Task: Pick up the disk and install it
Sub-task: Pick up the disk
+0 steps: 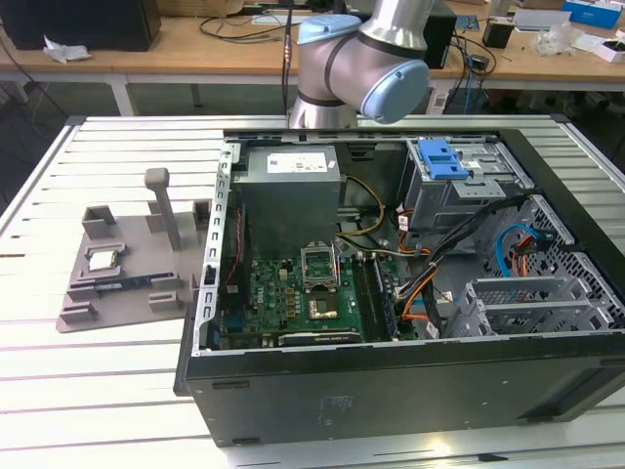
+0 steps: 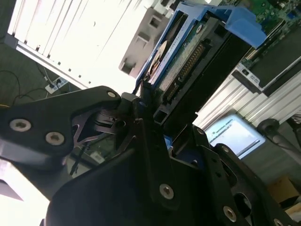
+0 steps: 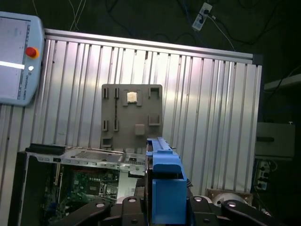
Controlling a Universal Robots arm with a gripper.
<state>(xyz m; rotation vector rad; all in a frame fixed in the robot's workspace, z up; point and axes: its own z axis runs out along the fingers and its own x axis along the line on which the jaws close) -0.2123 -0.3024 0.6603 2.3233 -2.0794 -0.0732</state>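
Note:
The disk (image 2: 186,54) is a flat silver drive in a blue plastic bracket, and it is held edge-on between my black fingers in both wrist views. My gripper (image 2: 160,113) is shut on its lower end, and the connector edge and circuit board face the second wrist camera. In the first wrist view the disk's blue bracket (image 3: 164,188) stands upright between the fingers (image 3: 128,203) of my gripper (image 3: 162,207), high above the table and the open computer case (image 3: 70,179). The exterior view shows the arm (image 1: 361,59) behind the case.
The open case (image 1: 410,283) lies on a slatted aluminium table (image 1: 107,391). Inside are a motherboard (image 1: 293,298), a power supply (image 1: 291,191), a blue-latched grey drive cage (image 1: 454,176) and metal bays (image 1: 532,303). A grey fixture tray (image 1: 127,274) with a small chip sits at the exterior view's left.

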